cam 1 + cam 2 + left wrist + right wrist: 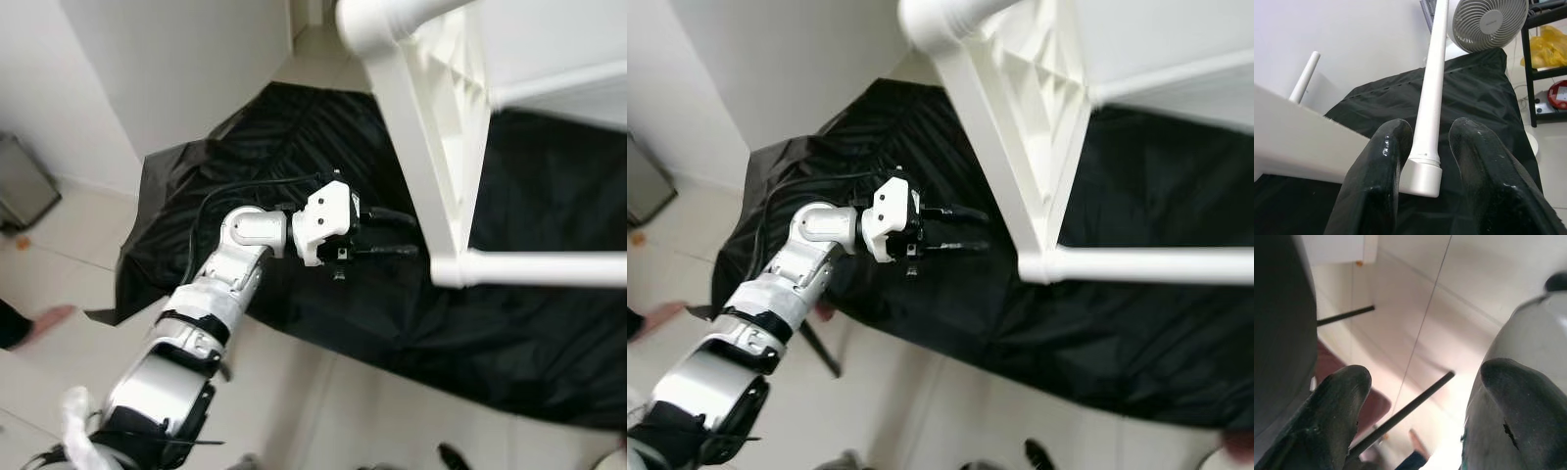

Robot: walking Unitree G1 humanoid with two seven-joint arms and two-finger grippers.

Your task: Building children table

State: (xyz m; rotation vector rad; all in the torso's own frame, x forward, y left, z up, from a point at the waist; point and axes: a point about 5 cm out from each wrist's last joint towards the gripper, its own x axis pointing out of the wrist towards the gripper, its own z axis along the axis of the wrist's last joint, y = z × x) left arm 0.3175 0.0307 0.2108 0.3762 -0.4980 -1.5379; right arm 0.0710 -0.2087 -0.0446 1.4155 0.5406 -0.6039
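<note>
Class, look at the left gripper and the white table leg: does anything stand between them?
Nothing visible does. The left gripper is open, and the table leg lies beyond its fingertips above the black cloth.

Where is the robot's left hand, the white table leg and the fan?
left hand [392,235], left eye view, between its fingertips.
white table leg [1430,103], left wrist view, mid-shaft.
fan [1488,22], left wrist view, grille.

white table [446,147]: 1 | table legs [1431,88]: 2 | black cloth [294,147]: 1 | fan [1488,22]: 1
</note>
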